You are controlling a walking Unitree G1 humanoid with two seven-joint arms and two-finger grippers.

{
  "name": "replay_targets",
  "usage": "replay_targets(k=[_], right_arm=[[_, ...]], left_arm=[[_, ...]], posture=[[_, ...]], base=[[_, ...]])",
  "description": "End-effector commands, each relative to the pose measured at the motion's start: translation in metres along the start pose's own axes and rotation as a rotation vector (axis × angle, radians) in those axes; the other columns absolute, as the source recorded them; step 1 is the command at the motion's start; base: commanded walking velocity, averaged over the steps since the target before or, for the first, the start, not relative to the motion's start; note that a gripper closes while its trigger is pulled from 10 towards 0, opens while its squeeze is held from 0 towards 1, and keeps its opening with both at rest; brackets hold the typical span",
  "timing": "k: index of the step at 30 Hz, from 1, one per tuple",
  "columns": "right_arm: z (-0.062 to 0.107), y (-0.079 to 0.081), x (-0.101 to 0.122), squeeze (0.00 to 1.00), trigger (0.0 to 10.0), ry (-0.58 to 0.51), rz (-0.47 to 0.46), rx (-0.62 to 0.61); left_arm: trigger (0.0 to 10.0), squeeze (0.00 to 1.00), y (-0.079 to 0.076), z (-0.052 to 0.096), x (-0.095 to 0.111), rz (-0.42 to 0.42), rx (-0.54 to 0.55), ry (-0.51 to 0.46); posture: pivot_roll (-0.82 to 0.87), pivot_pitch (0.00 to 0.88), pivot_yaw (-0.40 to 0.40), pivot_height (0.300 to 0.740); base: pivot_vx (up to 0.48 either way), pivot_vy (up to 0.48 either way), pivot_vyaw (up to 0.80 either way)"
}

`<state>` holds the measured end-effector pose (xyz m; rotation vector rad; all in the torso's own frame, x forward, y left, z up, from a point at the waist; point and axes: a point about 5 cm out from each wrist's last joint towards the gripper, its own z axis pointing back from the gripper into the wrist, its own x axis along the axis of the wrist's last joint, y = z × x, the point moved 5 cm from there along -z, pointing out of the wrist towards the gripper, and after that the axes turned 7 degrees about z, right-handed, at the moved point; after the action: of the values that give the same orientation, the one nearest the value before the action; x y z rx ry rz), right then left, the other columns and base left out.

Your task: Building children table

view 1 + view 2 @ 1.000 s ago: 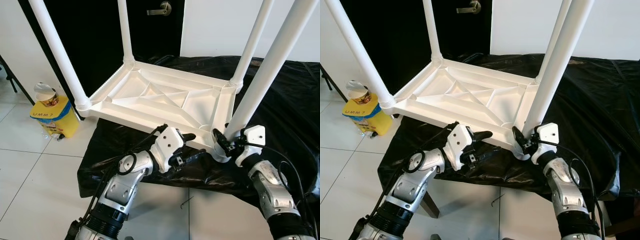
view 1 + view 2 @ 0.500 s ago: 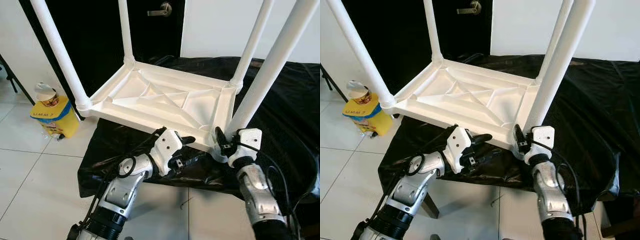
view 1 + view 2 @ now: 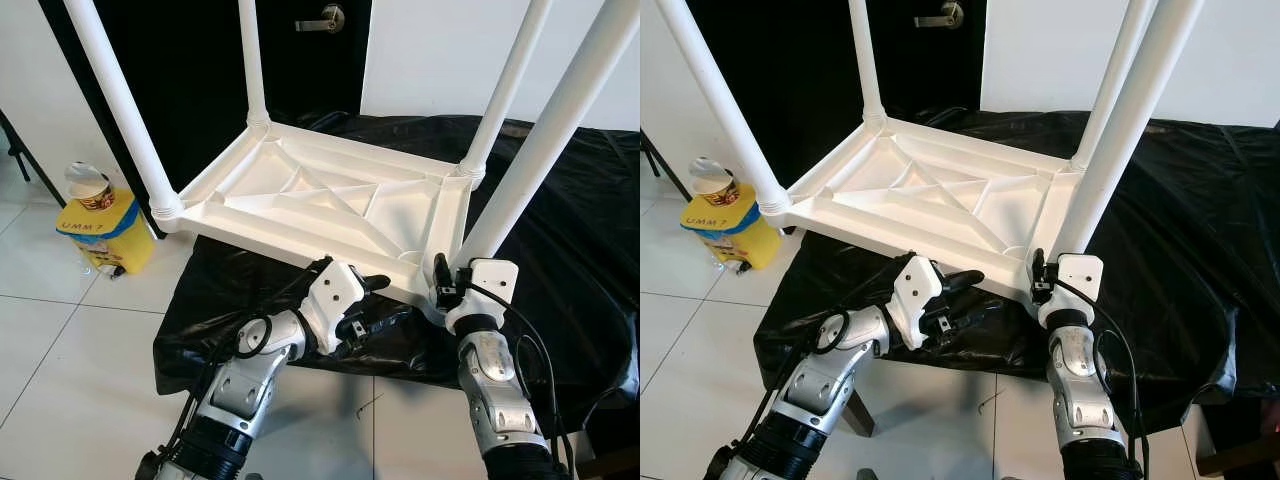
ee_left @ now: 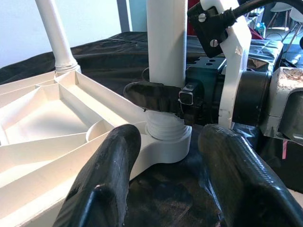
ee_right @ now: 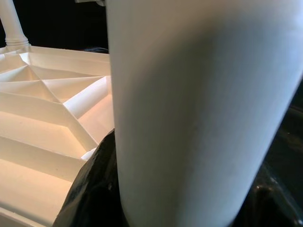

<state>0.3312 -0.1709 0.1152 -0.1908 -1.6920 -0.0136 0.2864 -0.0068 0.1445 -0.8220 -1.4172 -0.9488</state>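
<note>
Lying upside down: the white children's table (image 3: pixel 330 200) rests on a desk (image 3: pixel 560 220) draped in black plastic sheet (image 3: pixel 590 180), its four legs pointing up.
Near-right leg (image 3: pixel 540 130): it stands in the corner socket at the table's front right edge, just above the desk's front rim.
Right pincer (image 4: pixel 163 97): clenched around that leg just above its threaded base; the right wrist view has the white tube pressed close to the camera.
Left pincer (image 3: pixel 385 300): released, fingers (image 4: pixel 109 179) spread apart, hovering at the table's front edge beside the same corner, touching nothing as far as I can tell.
Floor (image 3: pixel 60 340): white tiles, with a yellow box (image 3: pixel 100 235) and a cup (image 3: pixel 88 187) on top, left of the desk.
Behind: a dark door (image 3: pixel 200 60) with a lever handle (image 3: pixel 325 17).
</note>
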Motion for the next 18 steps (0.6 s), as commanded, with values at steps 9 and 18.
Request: replay_targets(k=[9, 18], right_arm=[[0.004, -0.003, -0.015, 1.0, 10.0, 0.069, 0.025, -0.025], [0.006, -0.007, 0.004, 1.0, 10.0, -0.037, 0.01, 0.108]], left_arm=[[10.0, 0.0, 0.007, 0.0, 0.0, -0.008, 0.076, -0.006], [10.0, 0.0, 0.008, 0.001, 0.0, -0.009, 0.076, -0.006]], posture=[[-0.03, 0.0, -0.051, 0.74], [-0.03, 0.0, -0.049, 0.74]], base=[[0.0, 0.0, 0.0], [0.0, 0.0, 0.0]])
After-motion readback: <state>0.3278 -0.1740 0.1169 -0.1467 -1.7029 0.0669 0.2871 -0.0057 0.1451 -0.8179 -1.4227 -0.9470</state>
